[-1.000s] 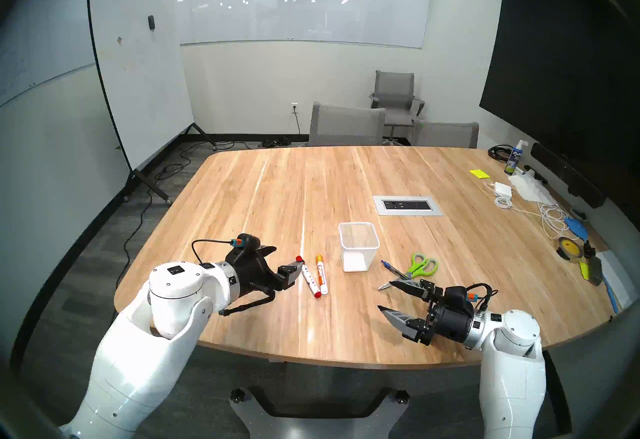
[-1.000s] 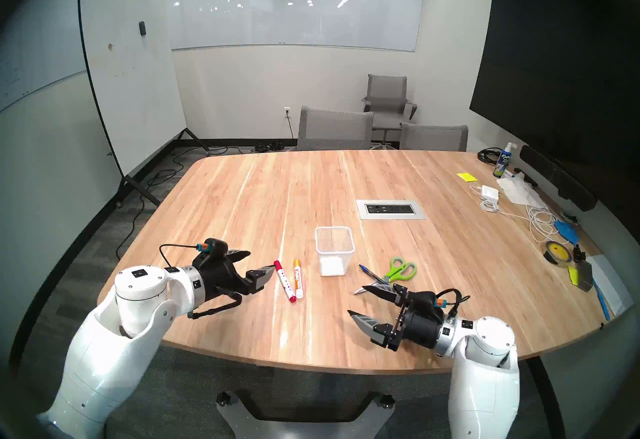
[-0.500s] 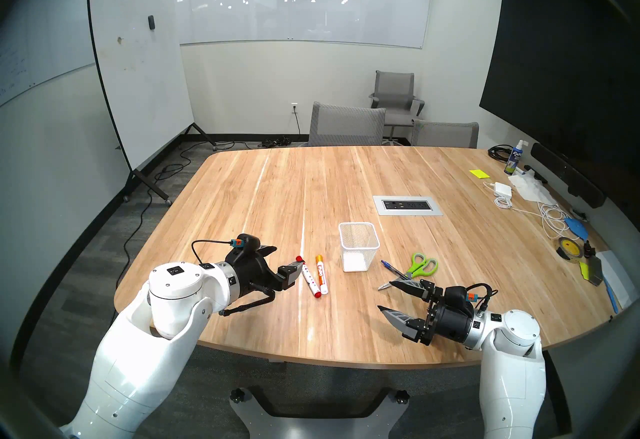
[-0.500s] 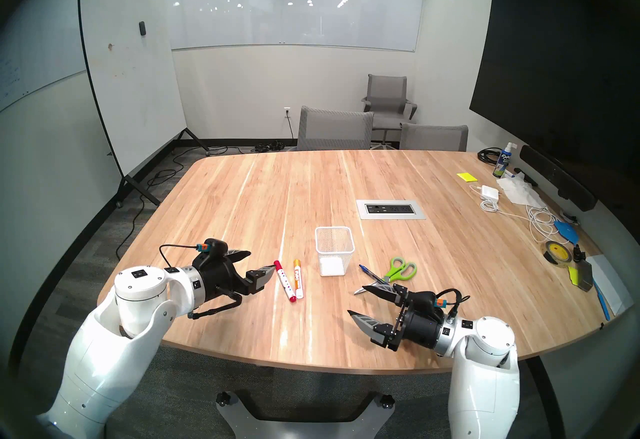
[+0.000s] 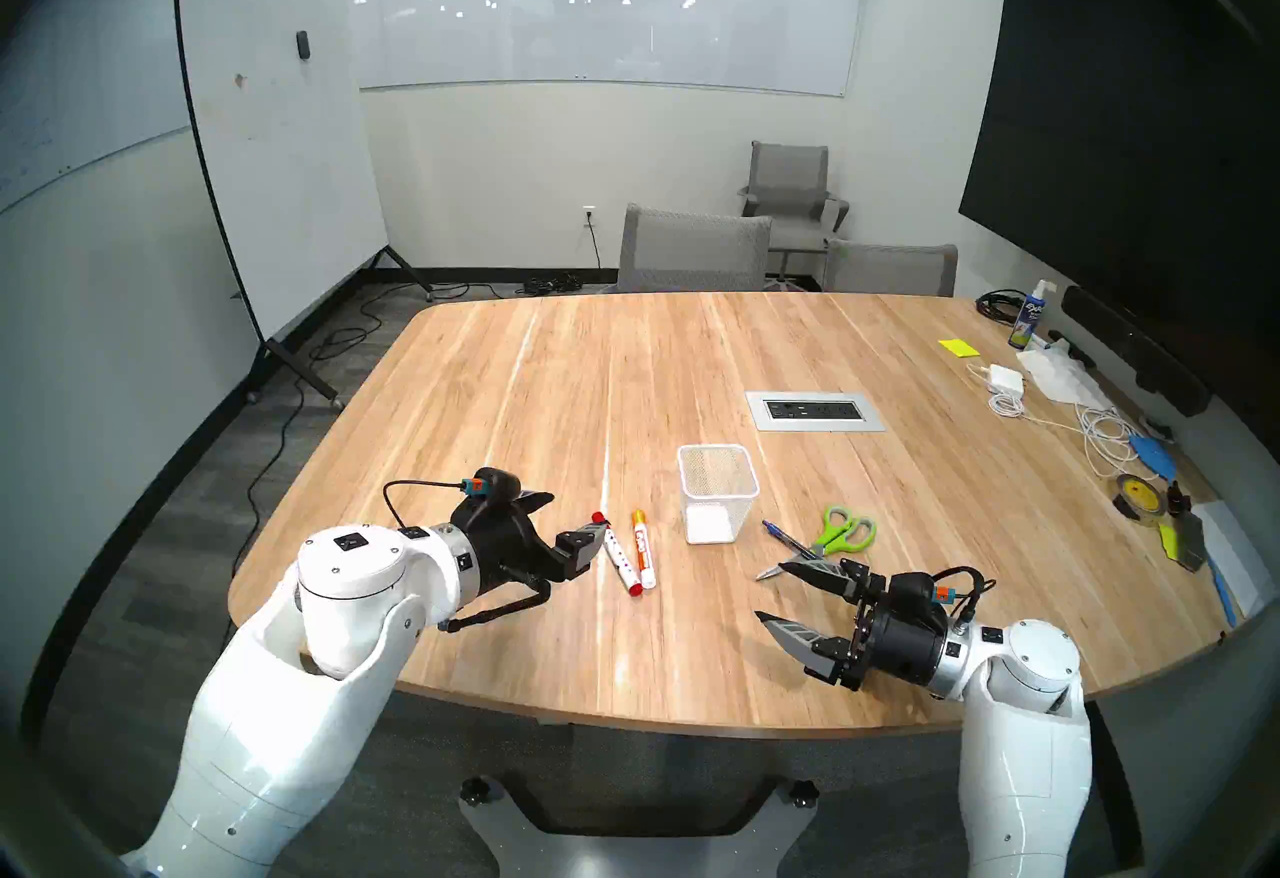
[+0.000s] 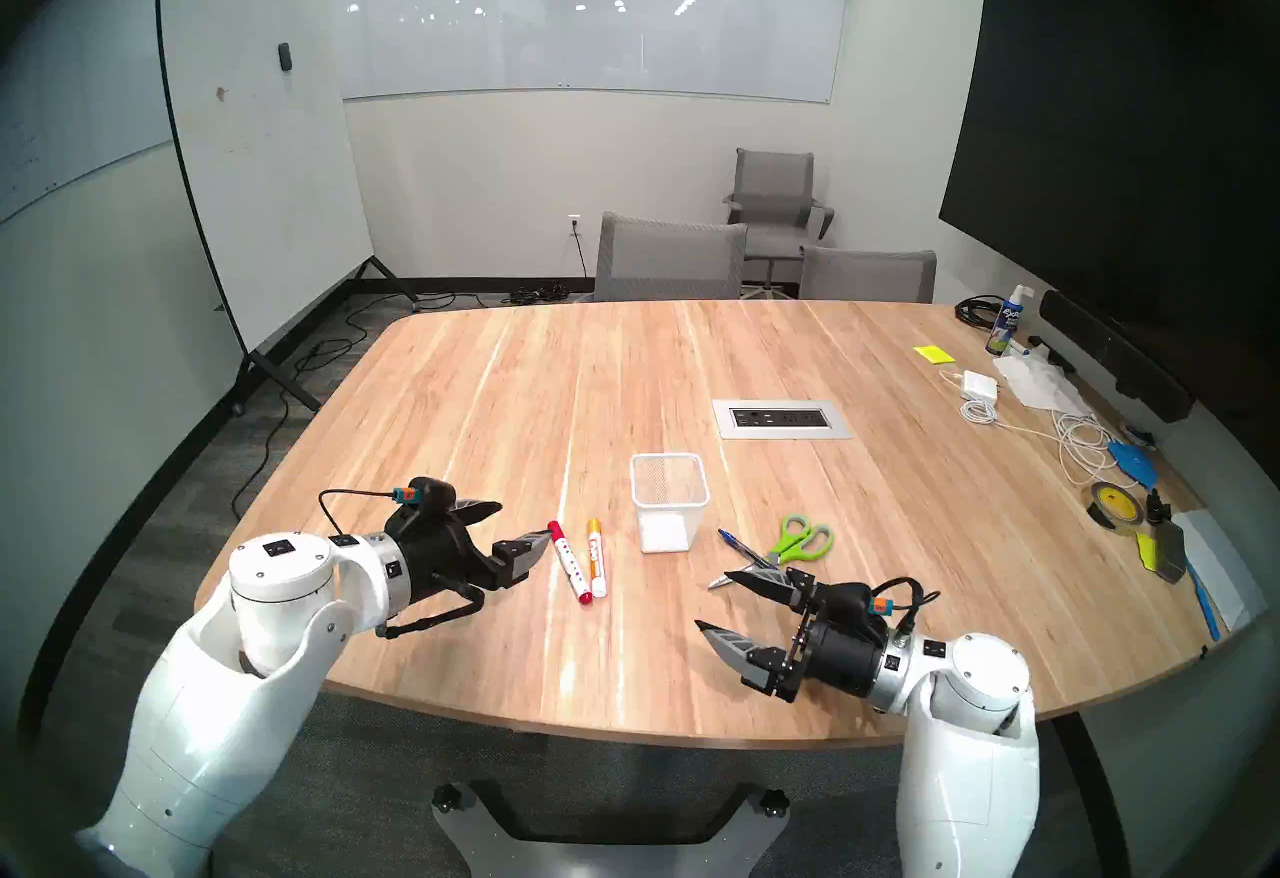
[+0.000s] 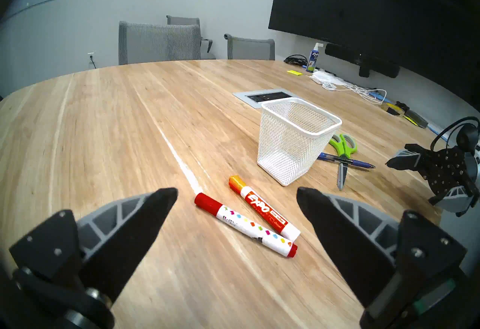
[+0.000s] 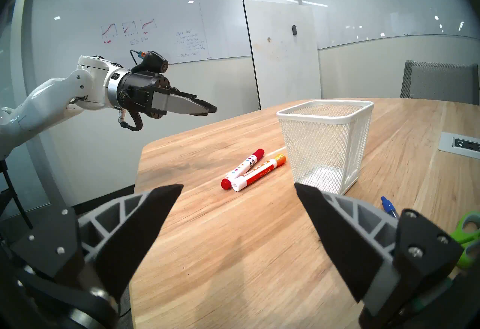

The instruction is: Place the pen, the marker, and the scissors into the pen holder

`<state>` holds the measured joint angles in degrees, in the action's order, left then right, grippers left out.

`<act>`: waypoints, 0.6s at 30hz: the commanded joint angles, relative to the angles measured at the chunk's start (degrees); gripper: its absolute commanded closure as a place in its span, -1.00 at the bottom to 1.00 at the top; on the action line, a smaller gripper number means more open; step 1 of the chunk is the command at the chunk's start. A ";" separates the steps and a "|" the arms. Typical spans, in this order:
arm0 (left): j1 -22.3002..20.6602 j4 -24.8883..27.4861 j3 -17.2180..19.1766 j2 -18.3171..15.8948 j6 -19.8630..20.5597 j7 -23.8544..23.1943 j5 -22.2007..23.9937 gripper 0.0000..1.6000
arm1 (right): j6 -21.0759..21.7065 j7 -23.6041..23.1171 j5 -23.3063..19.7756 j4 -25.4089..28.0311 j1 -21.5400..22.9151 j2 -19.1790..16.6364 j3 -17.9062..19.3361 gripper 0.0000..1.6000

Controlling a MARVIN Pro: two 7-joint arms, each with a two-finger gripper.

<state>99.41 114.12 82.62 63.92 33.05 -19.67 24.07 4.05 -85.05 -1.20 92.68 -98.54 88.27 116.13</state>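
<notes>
Nothing moved | left fingers (image 7: 237,194) wide (empty), markers (image 7: 262,209) between | right fingers (image 8: 239,191) wide, scissors (image 5: 841,531) beside

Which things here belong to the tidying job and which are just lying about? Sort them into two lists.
Job:
- pen
- red-capped marker
- orange-capped marker
- scissors
- pen holder

Lying about:
- spray bottle
- yellow sticky notes
- white charger with cable
- tape roll
</notes>
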 commanded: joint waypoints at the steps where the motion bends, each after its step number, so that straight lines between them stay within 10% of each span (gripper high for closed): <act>1: -0.07 0.83 0.21 0.23 -0.37 0.14 0.00 -1.00 | 0.02 0.05 -0.49 0.68 0.31 -0.13 -0.13 -1.00; 18: -7.10 -6.29 -3.66 2.00 2.83 1.30 -1.40 -1.00 | 0.01 0.05 -0.45 0.67 0.31 -0.11 -0.12 -1.00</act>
<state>96.68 110.42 79.43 65.39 35.99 -17.49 22.52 4.05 -85.05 -1.18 92.67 -98.53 88.27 116.14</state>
